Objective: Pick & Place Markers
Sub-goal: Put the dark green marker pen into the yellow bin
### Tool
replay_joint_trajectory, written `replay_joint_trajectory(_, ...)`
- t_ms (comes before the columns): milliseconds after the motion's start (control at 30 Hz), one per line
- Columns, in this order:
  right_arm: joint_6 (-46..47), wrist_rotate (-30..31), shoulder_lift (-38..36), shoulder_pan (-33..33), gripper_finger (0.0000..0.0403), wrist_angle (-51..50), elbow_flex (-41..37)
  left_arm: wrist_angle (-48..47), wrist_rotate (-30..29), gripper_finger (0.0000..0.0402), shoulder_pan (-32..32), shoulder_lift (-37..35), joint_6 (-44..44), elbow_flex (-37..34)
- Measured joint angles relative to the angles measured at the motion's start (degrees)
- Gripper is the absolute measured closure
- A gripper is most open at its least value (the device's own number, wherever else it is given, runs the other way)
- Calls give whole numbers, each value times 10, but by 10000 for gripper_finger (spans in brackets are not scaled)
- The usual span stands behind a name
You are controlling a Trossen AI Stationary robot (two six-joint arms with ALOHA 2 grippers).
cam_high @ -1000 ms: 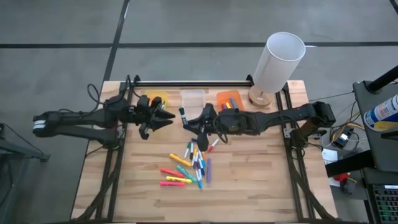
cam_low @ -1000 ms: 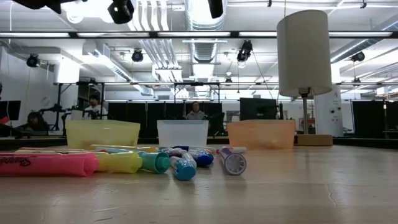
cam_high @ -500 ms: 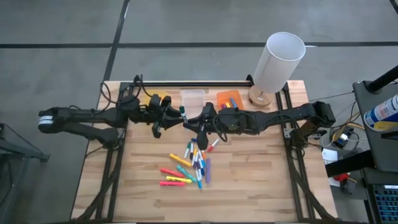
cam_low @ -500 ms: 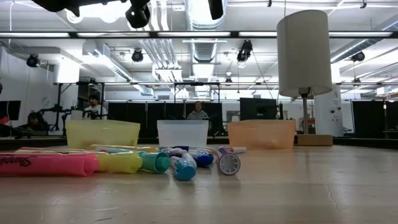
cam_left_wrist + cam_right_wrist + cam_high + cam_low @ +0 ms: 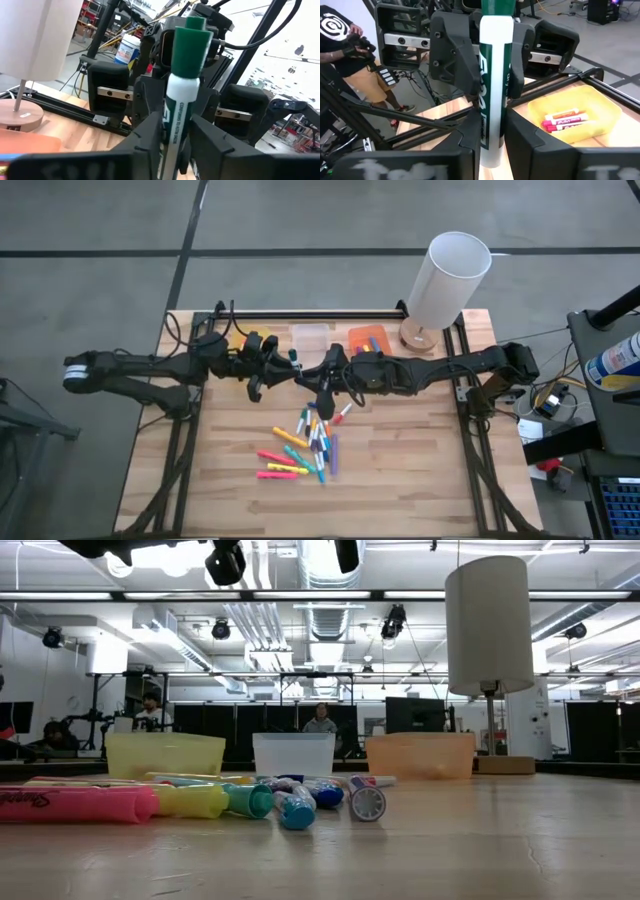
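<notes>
Green-capped and white-bodied, one marker (image 5: 293, 360) hangs above the bench's far middle, both the left gripper (image 5: 270, 363) and right gripper (image 5: 318, 377) closed on it, seemingly a handover, while the other markers (image 5: 300, 445) lie scattered nearer.

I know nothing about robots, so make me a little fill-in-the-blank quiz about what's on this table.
1. The right gripper holds up a marker with a ___ cap, close by the left gripper.
2. The white lamp stands next to the ___ bin.
3. Between the yellow bin and the orange bin sits a ___ one.

Missing words: green; orange; clear
</notes>
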Motion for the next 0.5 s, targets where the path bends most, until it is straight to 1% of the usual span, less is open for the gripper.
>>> replay_joint_trajectory(100, 2, 0, 0, 0, 326, -2, 0, -1, -5, 352, 0, 0, 0, 0)
replay_joint_trajectory(133, 1, 0, 0, 0, 319, -2, 0, -1, -6, 355, 0, 0, -1, 0)
replay_joint_trajectory(200, 0, -1, 0, 0, 304, -4, 0, -1, -7, 355, 0, 0, -7, 0)
replay_joint_trajectory(333, -1, -27, 0, 0, 278, -22, 0, -3, -7, 354, 0, -2, -16, 0)
replay_joint_trajectory(433, -1, -31, 0, 1, 264, -64, 0, -35, -9, 344, 0, -11, -16, 1)
replay_joint_trajectory(500, -1, -31, 0, 4, 258, -97, 0, -71, -24, 339, 0, -21, -13, 1)
